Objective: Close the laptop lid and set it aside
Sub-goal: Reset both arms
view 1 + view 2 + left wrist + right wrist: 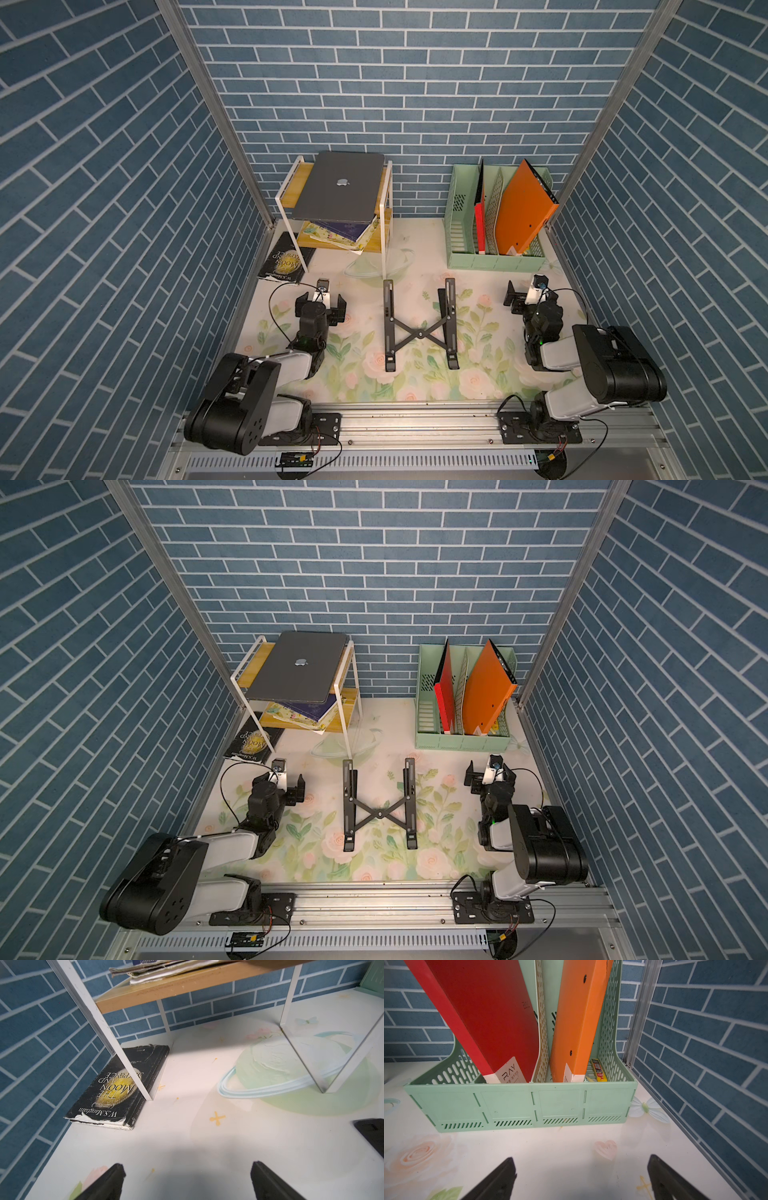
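Observation:
The laptop (332,199) (291,683) lies flat on the top of a white-framed shelf rack (286,208) at the back left, seen in both top views. The laptop lid (357,170) (316,650) is down, its grey outside and apple logo facing up. My left gripper (322,303) (279,783) (187,1174) hangs open low over the mat, in front of the rack and well below the laptop. My right gripper (532,297) (490,776) (581,1167) is open at the right, holding nothing. Neither wrist view shows the laptop.
A black X-shaped folding stand (419,330) lies mid-table between the arms. A green file organiser (494,262) (519,1105) at the back right holds an orange folder (521,208) and a red one (483,1018). A black book (284,259) (110,1088) lies by the rack's front left leg; papers fill its lower shelf (187,982).

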Robot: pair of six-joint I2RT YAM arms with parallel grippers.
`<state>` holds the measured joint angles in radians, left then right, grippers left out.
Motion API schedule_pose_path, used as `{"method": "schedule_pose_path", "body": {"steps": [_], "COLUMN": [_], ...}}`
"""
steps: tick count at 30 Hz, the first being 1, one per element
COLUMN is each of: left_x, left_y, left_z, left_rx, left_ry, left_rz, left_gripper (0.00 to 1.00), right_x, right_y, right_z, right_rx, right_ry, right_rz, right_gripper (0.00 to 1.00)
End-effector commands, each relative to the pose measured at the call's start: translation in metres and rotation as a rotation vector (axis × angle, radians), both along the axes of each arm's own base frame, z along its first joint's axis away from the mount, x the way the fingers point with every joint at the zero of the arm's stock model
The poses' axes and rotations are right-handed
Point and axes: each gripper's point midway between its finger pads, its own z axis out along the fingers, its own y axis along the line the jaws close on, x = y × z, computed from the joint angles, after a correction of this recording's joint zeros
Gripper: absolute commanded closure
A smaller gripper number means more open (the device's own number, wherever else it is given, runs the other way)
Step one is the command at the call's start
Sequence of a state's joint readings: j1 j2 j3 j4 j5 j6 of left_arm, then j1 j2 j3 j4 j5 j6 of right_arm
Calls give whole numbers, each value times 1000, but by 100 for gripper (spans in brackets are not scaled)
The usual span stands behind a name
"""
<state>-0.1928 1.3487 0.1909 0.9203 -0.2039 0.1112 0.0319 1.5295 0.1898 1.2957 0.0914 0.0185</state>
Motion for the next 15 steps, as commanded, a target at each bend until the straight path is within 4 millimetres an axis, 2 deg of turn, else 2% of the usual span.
{"method": "schedule_pose_path", "body": {"steps": [1, 5, 7, 11, 15], "left_x": [16, 12, 15, 20, 21], "left_y": [-7, 22, 25, 36, 35], "left_z": [49, 51, 40, 40, 39], "left_rx": [-51, -137, -135, -145, -147], "left_ry": [-226, -290, -248, -253, -247], "left_rz": [-75, 31, 50, 113, 112], "left_gripper": [0, 0, 0, 0, 0], "right_x": [2, 1, 1, 1, 1], "right_y": [2, 3, 3, 2, 3], "right_z": [9, 10, 9, 9, 10], "right_rx": [-21, -21, -22, -21, -21], "right_ry": [-34, -37, -34, -36, -38], "right_rz": [10, 13, 13, 13, 15], "right_gripper": [0, 0, 0, 0, 0]}}
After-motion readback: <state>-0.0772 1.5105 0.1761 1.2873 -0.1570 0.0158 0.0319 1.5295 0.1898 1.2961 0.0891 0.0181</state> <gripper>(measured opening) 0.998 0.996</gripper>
